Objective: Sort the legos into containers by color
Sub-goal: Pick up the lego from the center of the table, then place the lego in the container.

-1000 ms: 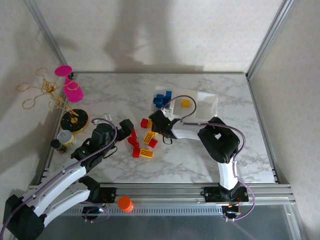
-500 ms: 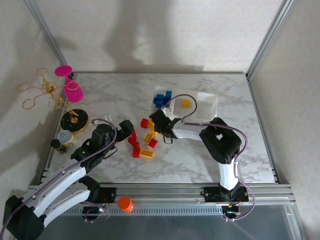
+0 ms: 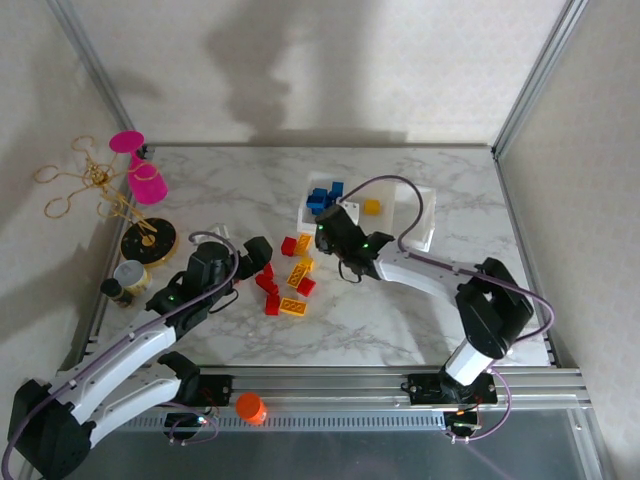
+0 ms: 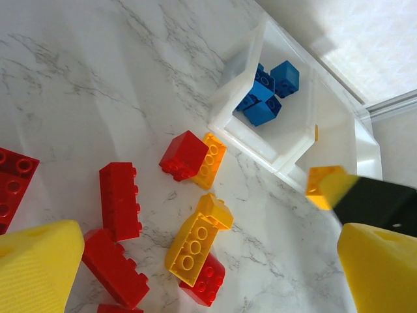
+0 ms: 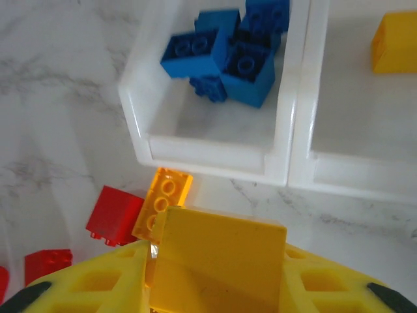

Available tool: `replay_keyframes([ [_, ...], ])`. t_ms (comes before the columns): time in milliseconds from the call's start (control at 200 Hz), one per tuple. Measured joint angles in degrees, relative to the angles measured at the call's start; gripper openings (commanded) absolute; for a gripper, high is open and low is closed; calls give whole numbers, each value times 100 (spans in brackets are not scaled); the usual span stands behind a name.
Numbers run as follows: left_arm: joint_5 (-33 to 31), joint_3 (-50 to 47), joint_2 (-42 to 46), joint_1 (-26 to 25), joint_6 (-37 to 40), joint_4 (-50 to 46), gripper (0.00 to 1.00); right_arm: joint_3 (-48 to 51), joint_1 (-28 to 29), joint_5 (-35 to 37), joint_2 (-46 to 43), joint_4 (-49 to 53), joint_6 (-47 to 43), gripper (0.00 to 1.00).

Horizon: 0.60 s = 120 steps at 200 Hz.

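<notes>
On the marble table (image 3: 400,310), a two-arm rig is working partway through a colour sort. The white three-compartment tray (image 3: 428,205) is sitting toward the far side, and its left compartment is holding a heap of blue legos (image 3: 322,197). Its middle compartment is holding one yellow piece (image 3: 371,207), and no red is showing in the tray. The right gripper (image 3: 330,228) is hovering just short of the tray's near wall, pinching a yellow brick (image 5: 218,257) between its pads. In the right wrist view the divider between the blue and middle compartments is lying ahead of it. The left gripper (image 3: 254,254) is hanging with its fingers spread wide and nothing between them, just beside the left edge of the loose pile (image 3: 285,280). That pile is lying on the marble in front of the tray, reds (image 4: 119,199) mixed with yellows (image 4: 195,241). One yellow (image 4: 210,160) is touching a red (image 4: 184,154) close to the tray's corner. By these views the blues look finished, the yellows are barely begun and the reds are all waiting, so well over half the job appears to remain. The held brick will likely need to clear the tray's raised rim and shift right of the divider before release. The two grippers are standing near each other with the pile between them, which is leaving little shared room there. Open marble is lying to the right of the pile and toward the near rail, well apart from the pink cup (image 3: 147,182) at far left.
</notes>
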<state>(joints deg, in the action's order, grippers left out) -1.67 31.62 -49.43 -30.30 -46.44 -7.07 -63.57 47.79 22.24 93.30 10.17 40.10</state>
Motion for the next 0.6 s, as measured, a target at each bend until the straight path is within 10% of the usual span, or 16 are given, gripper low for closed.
replay_keyframes([
  [601,299,481,-994,-74,146,575,100,-1176,-1836,-413,1449,120,-1150,49],
])
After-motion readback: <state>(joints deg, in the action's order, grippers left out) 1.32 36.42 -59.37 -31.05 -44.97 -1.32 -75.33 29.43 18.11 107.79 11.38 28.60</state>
